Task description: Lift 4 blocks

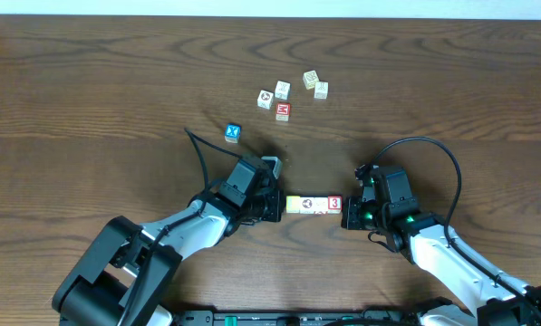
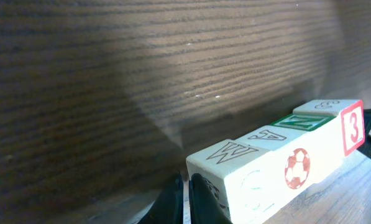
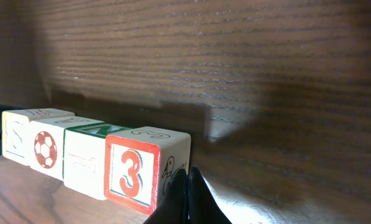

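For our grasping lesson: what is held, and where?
The row of four small wooden toy cubes, pressed at its two ends between the shut left gripper and shut right gripper.

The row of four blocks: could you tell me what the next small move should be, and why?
The row of blocks lies end to end between the left gripper and the right gripper, each shut and pressed against an end block. Only that pressure seems to hold it, so I would probably raise both together, level, without easing the squeeze; uneven lifting could buckle it.

Robot lab: 2 arms [image 1: 184, 226] at wooden table [image 1: 89, 91].
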Tool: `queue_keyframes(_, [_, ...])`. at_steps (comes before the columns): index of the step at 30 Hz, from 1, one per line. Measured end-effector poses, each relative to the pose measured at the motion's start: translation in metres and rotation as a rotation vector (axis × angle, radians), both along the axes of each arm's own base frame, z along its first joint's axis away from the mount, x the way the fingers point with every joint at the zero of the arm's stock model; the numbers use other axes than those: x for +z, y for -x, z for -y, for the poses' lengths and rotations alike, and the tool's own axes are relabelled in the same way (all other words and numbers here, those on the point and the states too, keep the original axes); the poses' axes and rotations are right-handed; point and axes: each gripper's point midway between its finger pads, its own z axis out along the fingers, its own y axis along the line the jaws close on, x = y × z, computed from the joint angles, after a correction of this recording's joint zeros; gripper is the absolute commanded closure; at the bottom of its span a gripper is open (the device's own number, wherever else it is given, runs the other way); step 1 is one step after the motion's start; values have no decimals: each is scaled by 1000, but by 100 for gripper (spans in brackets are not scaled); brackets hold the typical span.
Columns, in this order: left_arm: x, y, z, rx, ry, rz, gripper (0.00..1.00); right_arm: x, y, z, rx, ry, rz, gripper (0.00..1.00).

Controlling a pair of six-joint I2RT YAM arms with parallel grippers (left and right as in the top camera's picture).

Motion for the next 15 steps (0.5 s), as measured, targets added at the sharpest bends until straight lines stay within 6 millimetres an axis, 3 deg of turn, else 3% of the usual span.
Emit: queue_keyframes(15, [0, 1, 1, -3, 0, 0, 93, 1, -1, 0, 90, 41, 51, 99])
